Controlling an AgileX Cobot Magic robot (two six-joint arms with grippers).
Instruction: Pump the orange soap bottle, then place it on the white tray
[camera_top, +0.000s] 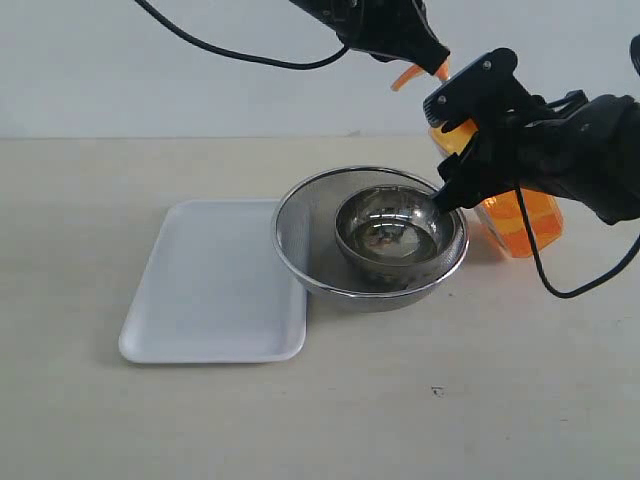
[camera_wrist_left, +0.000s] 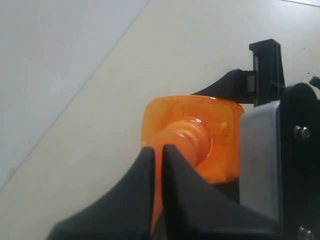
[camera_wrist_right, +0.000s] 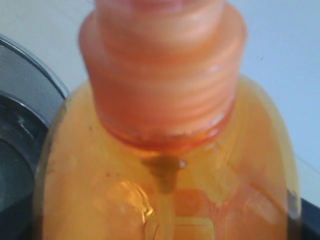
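The orange soap bottle (camera_top: 520, 222) is held tilted, its top leaning left, to the right of the strainer. My right gripper (camera_top: 462, 135) holds its shoulder, one black finger on each side. In the right wrist view the bottle (camera_wrist_right: 165, 150) and its ribbed collar fill the picture, hiding the fingers. My left gripper (camera_top: 437, 66) is shut and rests on top of the orange pump head (camera_top: 405, 78). In the left wrist view its closed fingertips (camera_wrist_left: 159, 148) sit right over the bottle's (camera_wrist_left: 190, 135) neck. The white tray (camera_top: 215, 285) lies flat to the left of the strainer, touching it.
A round steel mesh strainer (camera_top: 300, 215) with a steel bowl (camera_top: 395, 235) inside stands between tray and bottle. A black cable (camera_top: 560, 290) loops from the right arm onto the table. A pale wall rises behind the table's far edge.
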